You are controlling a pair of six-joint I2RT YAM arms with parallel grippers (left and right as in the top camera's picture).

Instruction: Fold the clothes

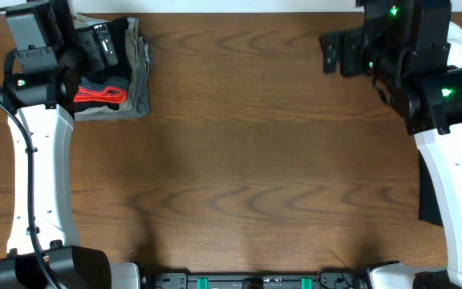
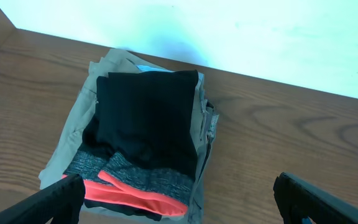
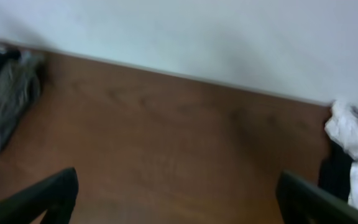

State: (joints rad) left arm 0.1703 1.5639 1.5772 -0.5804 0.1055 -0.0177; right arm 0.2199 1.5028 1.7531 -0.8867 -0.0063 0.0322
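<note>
The clothes, black leggings (image 2: 145, 118) folded into a small bundle with a grey and red waistband (image 2: 135, 196), lie on top of folded khaki trousers (image 2: 73, 134) at the table's far left corner. From overhead the red band (image 1: 99, 95) shows beside the left arm. My left gripper (image 2: 182, 208) hovers over the near end of the bundle, open, its fingers apart on either side of the waistband and holding nothing; overhead it (image 1: 99, 44) covers part of the pile. My right gripper (image 1: 335, 52) is at the far right, open and empty above bare wood (image 3: 179, 205).
The khaki trousers (image 1: 139, 72) stick out under the leggings. A white garment (image 3: 353, 149) over something dark lies at the right edge in the right wrist view. The pale wall runs along the table's far edge. Both arm bases stand at the front corners.
</note>
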